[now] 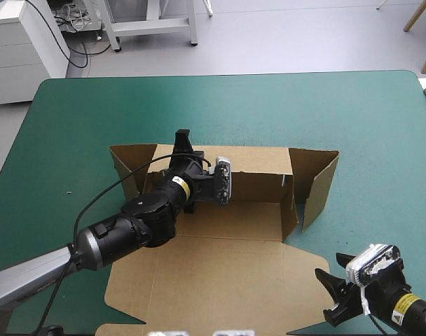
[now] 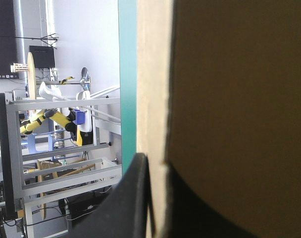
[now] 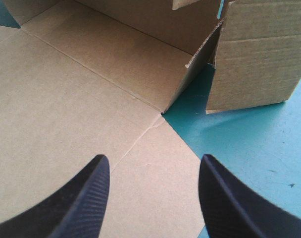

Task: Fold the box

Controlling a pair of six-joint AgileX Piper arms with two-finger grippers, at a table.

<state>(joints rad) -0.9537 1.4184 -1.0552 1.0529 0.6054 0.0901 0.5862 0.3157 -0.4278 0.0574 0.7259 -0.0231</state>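
The brown box (image 1: 220,273) lies mid-table with its lid panel flat toward the near edge and its far wall (image 1: 255,168) raised. A side flap (image 1: 314,178) stands up at the right end and a smaller flap (image 1: 129,164) at the left end. My left gripper (image 1: 183,142) reaches over the tray to the top of the far wall and is shut on it. In the left wrist view the board's edge (image 2: 153,99) runs between the fingers (image 2: 133,198). My right gripper (image 1: 332,297) is open over the lid's near right corner (image 3: 155,198), just short of the right flap (image 3: 254,59).
Bare teal-green cover (image 1: 339,112) surrounds the box on the far side and to the right. A white cabinet (image 1: 24,42) stands beyond the table's far left corner.
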